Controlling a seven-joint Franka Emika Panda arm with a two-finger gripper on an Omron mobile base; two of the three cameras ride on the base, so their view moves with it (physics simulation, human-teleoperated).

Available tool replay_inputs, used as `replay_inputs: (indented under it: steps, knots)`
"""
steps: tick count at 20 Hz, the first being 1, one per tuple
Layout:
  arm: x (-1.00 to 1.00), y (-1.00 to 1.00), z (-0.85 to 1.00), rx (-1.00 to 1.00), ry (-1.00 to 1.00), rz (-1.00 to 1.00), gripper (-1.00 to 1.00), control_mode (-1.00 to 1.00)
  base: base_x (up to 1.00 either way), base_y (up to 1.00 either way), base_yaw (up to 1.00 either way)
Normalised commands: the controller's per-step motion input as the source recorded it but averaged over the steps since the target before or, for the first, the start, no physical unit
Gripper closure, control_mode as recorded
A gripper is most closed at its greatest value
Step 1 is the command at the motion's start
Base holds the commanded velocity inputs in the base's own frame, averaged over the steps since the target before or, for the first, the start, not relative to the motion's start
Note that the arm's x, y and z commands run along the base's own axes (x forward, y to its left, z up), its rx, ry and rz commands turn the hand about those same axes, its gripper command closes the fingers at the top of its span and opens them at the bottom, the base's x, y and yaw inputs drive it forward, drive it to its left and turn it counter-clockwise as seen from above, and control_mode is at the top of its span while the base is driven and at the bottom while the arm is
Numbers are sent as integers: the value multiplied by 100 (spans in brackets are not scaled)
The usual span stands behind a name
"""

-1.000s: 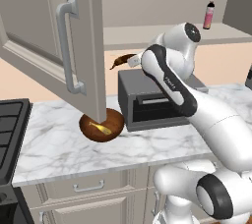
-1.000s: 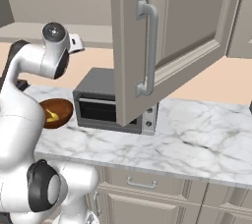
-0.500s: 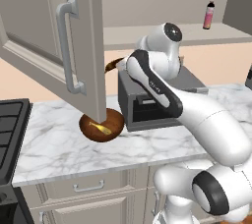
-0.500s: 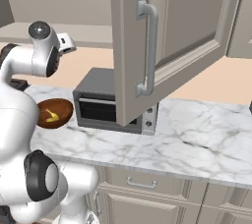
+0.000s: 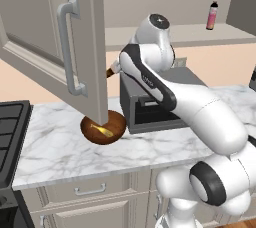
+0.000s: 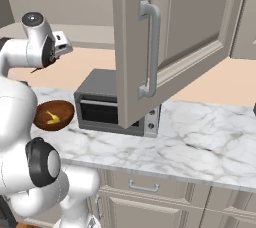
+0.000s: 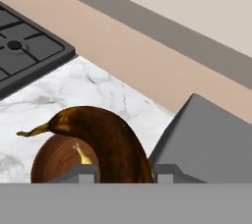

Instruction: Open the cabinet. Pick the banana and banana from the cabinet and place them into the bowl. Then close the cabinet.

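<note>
Bananas are told apart best in the hand view: the dark brown banana (image 7: 110, 142) is held between the two finger tips of the hand (image 7: 123, 171), which is closed narrowly on its thick lower part. Its long axis is seen to rise from the finger tips and curve over toward the left of the frame, the yellowish stem tip pointing left. Directly behind and below it in that view lies the wooden bowl (image 7: 56, 161), with the yellow banana (image 7: 82, 155) already inside.

In the left base view only the brown banana's held end is seen, just past the edge of the open cabinet door (image 5: 82, 47), in the centre of the frame above the bowl (image 5: 103, 127). The yellow banana (image 5: 102, 131) is shown lying across the bowl's bottom. The right base view shows the bowl (image 6: 54, 115) at centre left on the marble surface (image 6: 200, 137), just beside the grey box oven (image 6: 112, 104), with the yellow banana (image 6: 52, 118) in it; the hand itself is visible there at upper left.

The arm is bent sharply, its upper link raised over the oven (image 5: 160, 97) and the wrist folded back toward the door, so that the hand is pointed down and leftward. A pink bottle (image 5: 212, 15) stands on the shelf at upper right.
</note>
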Motion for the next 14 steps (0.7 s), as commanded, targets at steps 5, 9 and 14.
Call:
replay_inputs:
  steps: [5, 9, 14]
  knots:
    - [0, 18, -30, -5, 12, 0, 100, -100, 0, 0, 0]
    - [0, 26, -40, -5, 7, 1, 100, -100, 0, 0, 0]
    - [0, 20, -36, -4, 3, 1, 100, -100, 0, 0, 0]
